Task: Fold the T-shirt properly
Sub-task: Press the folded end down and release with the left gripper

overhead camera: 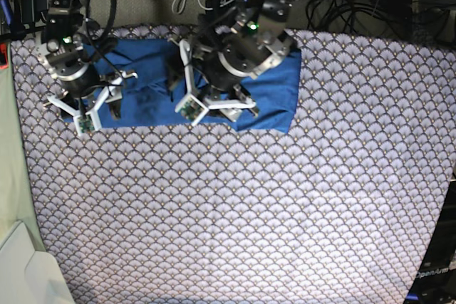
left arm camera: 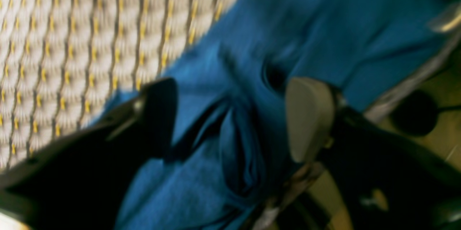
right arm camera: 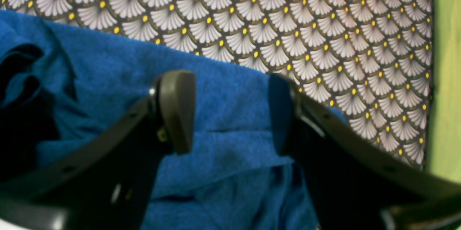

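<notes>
- A blue long-sleeved T-shirt lies bunched in a wide strip at the far edge of the worktop, which is covered by a scallop-patterned cloth.
- The left claw hangs over a gathered ridge of blue fabric near the shirt's middle; its jaws stand apart with the ridge between them, and nothing is clamped. The view is blurred.
- The right claw hovers over the shirt's left end in the base view, jaws spread wide and empty, straddling a flat layered edge.
- Judged from the rumpled folds, the shirt is only partly folded; both claws look placed to take fresh holds.
</notes>
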